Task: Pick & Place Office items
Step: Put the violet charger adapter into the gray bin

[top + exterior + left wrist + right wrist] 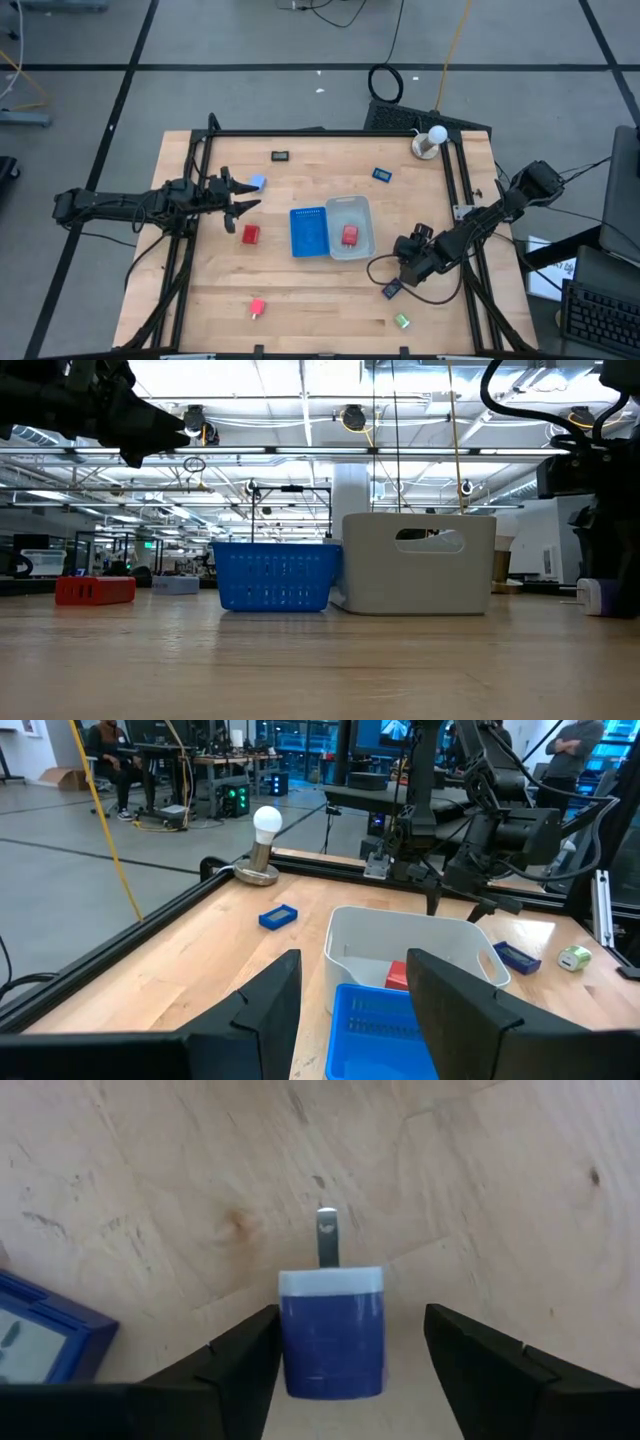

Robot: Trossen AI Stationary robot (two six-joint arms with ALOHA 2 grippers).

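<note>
Closing on the blue charger

Straddling a dark blue charger [332, 1330], the right gripper [408, 262] has its fingers apart, one each side, not yet touching. Its long axis runs between them. Upper left in the high view, the left gripper [238, 196] hangs half-spread, empty.

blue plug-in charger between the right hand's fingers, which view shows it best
The right wrist view: the blue charger sits mid-frame, metal prong visible, right hand open around it. The high view has it hidden under that hand. The left wrist view shows it small; the low view too, at its far right edge.
</note>
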